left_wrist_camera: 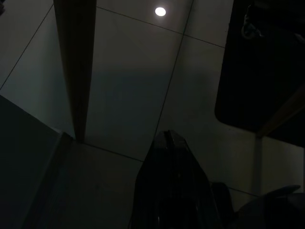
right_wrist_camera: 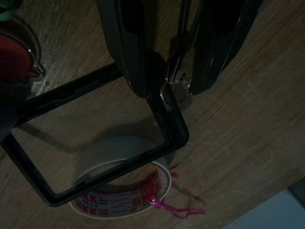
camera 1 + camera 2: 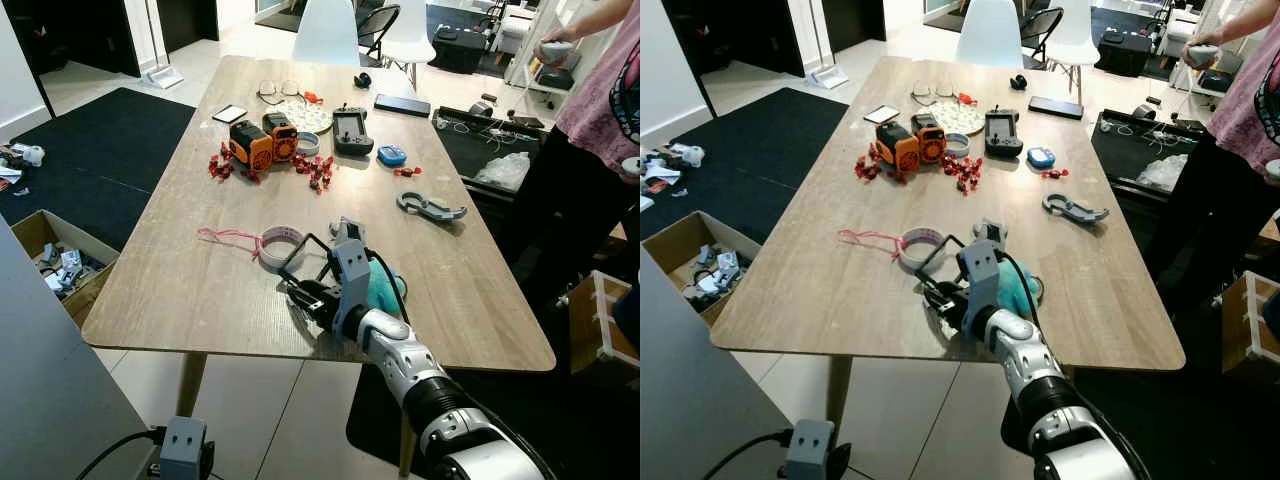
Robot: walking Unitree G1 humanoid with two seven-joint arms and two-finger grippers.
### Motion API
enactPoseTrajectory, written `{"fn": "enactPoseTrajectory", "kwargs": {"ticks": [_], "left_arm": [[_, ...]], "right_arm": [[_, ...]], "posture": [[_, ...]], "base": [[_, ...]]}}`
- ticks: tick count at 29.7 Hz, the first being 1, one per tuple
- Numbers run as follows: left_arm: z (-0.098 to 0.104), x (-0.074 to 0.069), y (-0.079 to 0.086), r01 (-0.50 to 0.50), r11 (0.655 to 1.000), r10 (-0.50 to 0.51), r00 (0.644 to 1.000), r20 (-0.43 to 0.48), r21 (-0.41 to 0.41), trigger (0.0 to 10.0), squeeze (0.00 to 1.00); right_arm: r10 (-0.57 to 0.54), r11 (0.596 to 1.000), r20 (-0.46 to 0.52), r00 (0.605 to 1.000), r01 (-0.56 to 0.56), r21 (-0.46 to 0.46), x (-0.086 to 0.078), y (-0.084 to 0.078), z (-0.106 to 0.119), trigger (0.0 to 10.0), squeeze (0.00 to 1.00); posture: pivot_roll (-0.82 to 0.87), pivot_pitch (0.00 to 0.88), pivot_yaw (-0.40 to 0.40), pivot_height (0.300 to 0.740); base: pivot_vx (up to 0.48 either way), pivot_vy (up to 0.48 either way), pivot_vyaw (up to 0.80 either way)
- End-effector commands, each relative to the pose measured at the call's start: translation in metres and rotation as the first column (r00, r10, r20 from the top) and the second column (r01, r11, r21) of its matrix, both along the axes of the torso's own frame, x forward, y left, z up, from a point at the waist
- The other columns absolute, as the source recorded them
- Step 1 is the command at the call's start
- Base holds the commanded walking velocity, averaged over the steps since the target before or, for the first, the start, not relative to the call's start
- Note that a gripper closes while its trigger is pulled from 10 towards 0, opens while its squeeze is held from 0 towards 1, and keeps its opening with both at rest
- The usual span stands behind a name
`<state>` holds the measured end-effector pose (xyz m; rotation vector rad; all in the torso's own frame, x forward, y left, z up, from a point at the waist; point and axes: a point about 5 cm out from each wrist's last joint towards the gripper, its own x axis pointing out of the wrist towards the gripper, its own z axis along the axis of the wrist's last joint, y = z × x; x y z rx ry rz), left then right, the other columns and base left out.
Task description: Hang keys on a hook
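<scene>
We saw the keys [image 2: 172,88] pinched between our right gripper's [image 2: 167,86] fingers, low over the table [image 3: 180,280], touching a black frame [image 2: 90,143] beside a tape roll [image 3: 278,243]. Our left gripper [image 1: 174,186] hung pressed together above the floor.

Right tool [image 3: 303,293] is held above the table [image 3: 190,290] beside a tape roll [image 3: 278,246].

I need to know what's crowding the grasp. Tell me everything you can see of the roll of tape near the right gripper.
The tape roll lies flat on the wooden table, near its front edge. It is white, with a red-lettered band repeating "KK" round its inside. A pink string trails from it toward the robot's left. A black rectangular frame overlaps its top. The right gripper is beside it, at a metal ring.
</scene>
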<state>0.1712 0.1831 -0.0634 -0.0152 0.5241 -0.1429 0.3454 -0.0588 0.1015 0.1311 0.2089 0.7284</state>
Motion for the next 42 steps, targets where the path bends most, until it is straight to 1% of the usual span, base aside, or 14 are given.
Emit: {"fn": "enactPoseTrajectory", "kwargs": {"ticks": [1,6,7,9,10,12,13,14,15,29,32,34,37,42], "left_arm": [[-0.003,-0.005,0.001,0.007,1.0,-0.007,1.0,-0.02,0.008,10.0,0.0],[-0.002,-0.004,0.001,0.007,1.0,-0.007,1.0,-0.018,0.009,10.0,0.0],[-0.002,-0.004,0.001,0.007,1.0,-0.007,1.0,-0.018,0.009,10.0,0.0],[-0.002,-0.004,0.001,0.006,1.0,-0.006,1.0,-0.018,0.009,10.0,0.0],[-0.002,-0.004,0.001,0.006,1.0,-0.006,1.0,-0.019,0.009,10.0,0.0],[-0.002,-0.004,0.001,0.005,1.0,-0.005,1.0,-0.019,0.009,10.0,0.0],[-0.002,-0.004,0.001,0.005,1.0,-0.004,1.0,-0.019,0.009,10.0,0.0],[-0.002,-0.004,0.001,0.004,1.0,-0.004,1.0,-0.019,0.009,10.0,0.0],[-0.002,-0.004,0.002,0.004,1.0,-0.004,1.0,-0.019,0.009,10.0,0.0],[-0.002,-0.002,0.002,0.0,1.0,0.0,1.0,-0.018,0.01,10.0,0.0],[-0.002,-0.002,0.003,-0.001,1.0,0.001,1.0,-0.017,0.011,10.0,0.0],[-0.002,-0.002,0.003,-0.001,1.0,0.001,1.0,-0.017,0.011,10.0,0.0],[-0.001,-0.002,0.004,-0.001,1.0,0.002,1.0,-0.018,0.013,10.0,0.0],[-0.001,-0.002,0.005,-0.003,1.0,0.003,1.0,-0.018,0.012,10.0,0.0]], "right_arm": [[-0.015,1.0,-0.016,1.0,0.015,-0.017,-0.001,-0.006,-0.006,10.0,0.0],[-0.013,1.0,-0.019,1.0,0.013,-0.014,-0.001,-0.006,-0.007,10.0,0.0],[-0.013,1.0,-0.02,1.0,0.012,-0.012,-0.001,-0.006,-0.007,7.0,0.0],[-0.011,1.0,-0.021,1.0,0.011,-0.01,-0.001,-0.006,-0.007,7.0,0.0],[-0.009,1.0,-0.022,1.0,0.009,-0.008,-0.001,-0.006,-0.007,4.2,0.0],[-0.008,1.0,-0.023,1.0,0.007,-0.006,-0.001,-0.005,-0.007,3.5,0.0],[-0.006,1.0,-0.024,1.0,0.006,-0.003,-0.001,-0.005,-0.007,1.6,0.0],[-0.005,1.0,-0.024,1.0,0.005,-0.002,-0.001,-0.005,-0.007,1.6,0.0],[-0.005,1.0,-0.025,1.0,0.005,0.0,-0.001,-0.005,-0.006,0.2,0.0],[-0.026,0.999,-0.011,1.0,0.026,0.029,0.002,-0.007,-0.002,0.0,0.0],[-0.055,0.985,0.075,0.996,0.042,0.169,0.008,-0.006,0.022,0.0,0.0],[-0.055,0.985,0.075,0.996,0.042,0.169,0.008,-0.006,0.022,0.0,0.0],[-0.07,0.956,0.173,0.983,0.017,0.292,0.012,-0.006,0.048,0.0,0.0],[-0.076,0.944,0.225,0.971,-0.003,0.331,0.014,-0.006,0.066,0.0,0.0]], "posture": [[0.07,0.101,-0.075,0.74],[0.07,0.1,-0.075,0.74],[0.07,0.099,-0.076,0.74],[0.07,0.099,-0.076,0.74],[0.07,0.098,-0.077,0.74],[0.07,0.098,-0.077,0.74],[0.07,0.098,-0.076,0.74],[0.07,0.098,-0.076,0.74],[0.07,0.098,-0.077,0.74],[0.08,0.099,-0.075,0.74],[0.08,0.099,-0.073,0.74],[0.08,0.099,-0.073,0.74],[0.08,0.1,-0.072,0.74],[0.08,0.098,-0.072,0.74]], "base": [[0.0,0.0,0.0],[0.0,0.0,0.0],[0.0,0.0,0.0],[0.0,0.0,0.0],[0.0,0.0,0.0],[0.0,0.0,0.0],[0.0,0.0,0.0],[0.0,0.0,0.0],[0.0,0.0,0.0],[0.0,0.0,0.0],[0.0,0.0,0.0],[0.0,0.0,0.0],[0.0,0.0,0.0],[0.0,0.0,0.0]]}}
